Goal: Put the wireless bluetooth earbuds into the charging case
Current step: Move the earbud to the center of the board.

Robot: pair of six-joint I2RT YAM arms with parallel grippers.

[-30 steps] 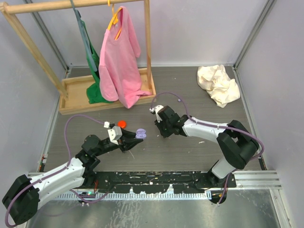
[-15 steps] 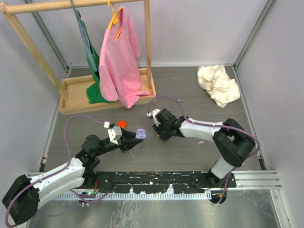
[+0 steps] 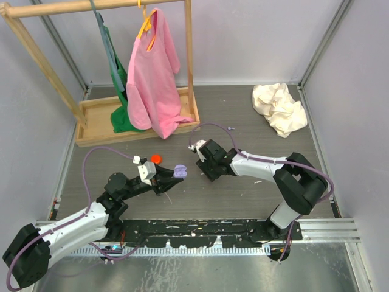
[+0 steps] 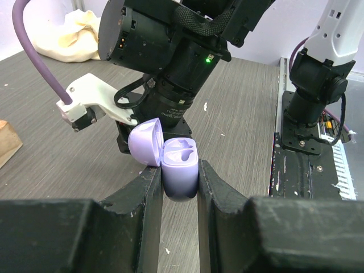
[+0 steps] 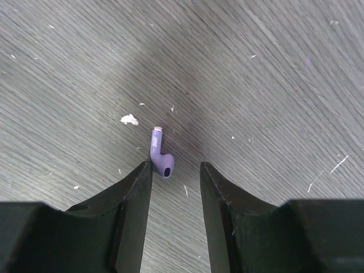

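My left gripper (image 4: 178, 166) is shut on the lilac charging case (image 4: 181, 170), held well above the table. The case's lid (image 4: 145, 141) is swung open to the left, and two earbud-shaped wells show in its top. In the top view the case (image 3: 179, 171) sits left of centre, close to my right gripper (image 3: 205, 170). A lilac earbud (image 5: 161, 156) lies on the grey table, stem pointing away. It rests against the tip of the left finger (image 5: 136, 187) of my right gripper (image 5: 175, 166), which is open around it.
A small red round object (image 3: 156, 158) lies just behind the left gripper. A wooden rack (image 3: 97, 115) with pink and green garments stands at the back left. A cream cloth (image 3: 279, 108) is at the back right. White specks (image 5: 129, 119) dot the table.
My right gripper has shifted slightly and its jaws have opened. The left arm and the case have not moved.
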